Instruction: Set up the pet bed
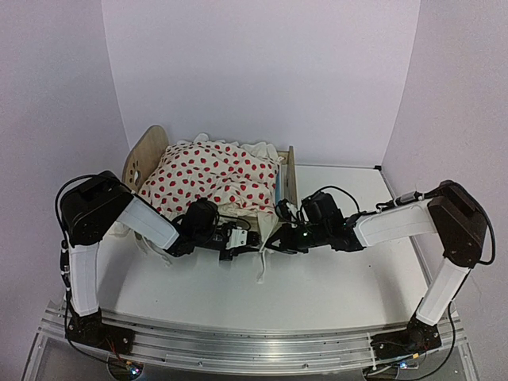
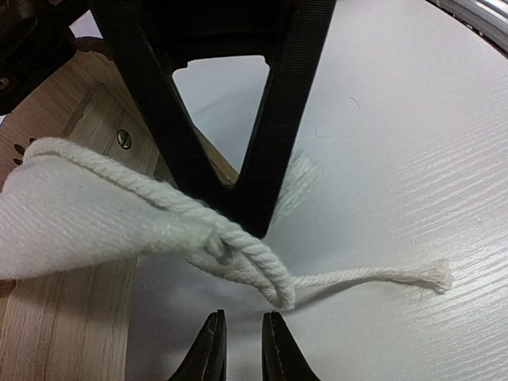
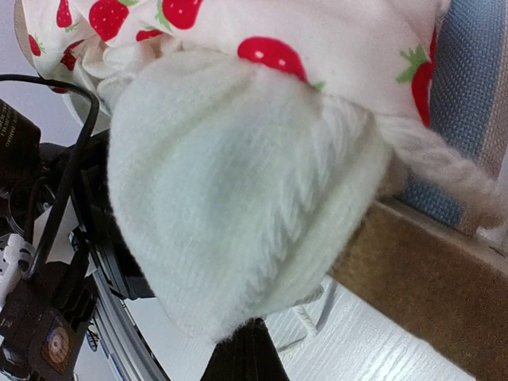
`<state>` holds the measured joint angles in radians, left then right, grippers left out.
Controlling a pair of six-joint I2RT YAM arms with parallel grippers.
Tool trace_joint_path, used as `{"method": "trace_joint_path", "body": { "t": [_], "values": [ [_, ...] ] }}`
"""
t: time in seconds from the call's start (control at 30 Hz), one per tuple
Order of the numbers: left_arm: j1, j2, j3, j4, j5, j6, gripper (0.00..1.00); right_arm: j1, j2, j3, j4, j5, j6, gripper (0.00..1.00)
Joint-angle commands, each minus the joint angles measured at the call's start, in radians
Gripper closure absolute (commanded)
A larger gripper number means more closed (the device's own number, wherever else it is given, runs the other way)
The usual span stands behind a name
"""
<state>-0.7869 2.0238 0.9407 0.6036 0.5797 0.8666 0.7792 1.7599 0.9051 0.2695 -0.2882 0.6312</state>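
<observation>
Top external view: the pet bed (image 1: 148,159) stands at the white table's (image 1: 333,278) back left, a strawberry-print blanket (image 1: 214,178) heaped on it. Near the bed's footboard (image 1: 290,171), the right gripper (image 2: 251,225) pinches the blanket's white corded edge; the left gripper (image 2: 244,321), fingers slightly apart, holds nothing.

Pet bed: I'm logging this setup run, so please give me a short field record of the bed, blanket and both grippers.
bed: light-wood pet bed frame on white table, blue striped mattress showing
cover: strawberry-print white blanket heaped on bed
right gripper: shut on blanket's white corner
left gripper: slightly open, empty, near white cord trim
</observation>
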Motion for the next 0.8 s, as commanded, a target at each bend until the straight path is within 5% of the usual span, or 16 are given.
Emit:
{"method": "trace_joint_path", "body": {
  "t": [0.0, 0.57, 0.77],
  "values": [
    [-0.007, 0.010, 0.053, 0.105, -0.015, -0.034, 0.82, -0.003, 0.005, 0.038, 0.024, -0.013, -0.015, 1.00],
    [-0.036, -0.024, -0.016, 0.213, 0.096, -0.070, 0.78, -0.003, 0.026, 0.059, 0.024, -0.027, -0.022, 1.00],
    [-0.047, -0.022, -0.010, 0.232, 0.093, -0.093, 0.93, -0.003, 0.024, 0.052, 0.024, -0.030, -0.018, 1.00]
  ]
}}
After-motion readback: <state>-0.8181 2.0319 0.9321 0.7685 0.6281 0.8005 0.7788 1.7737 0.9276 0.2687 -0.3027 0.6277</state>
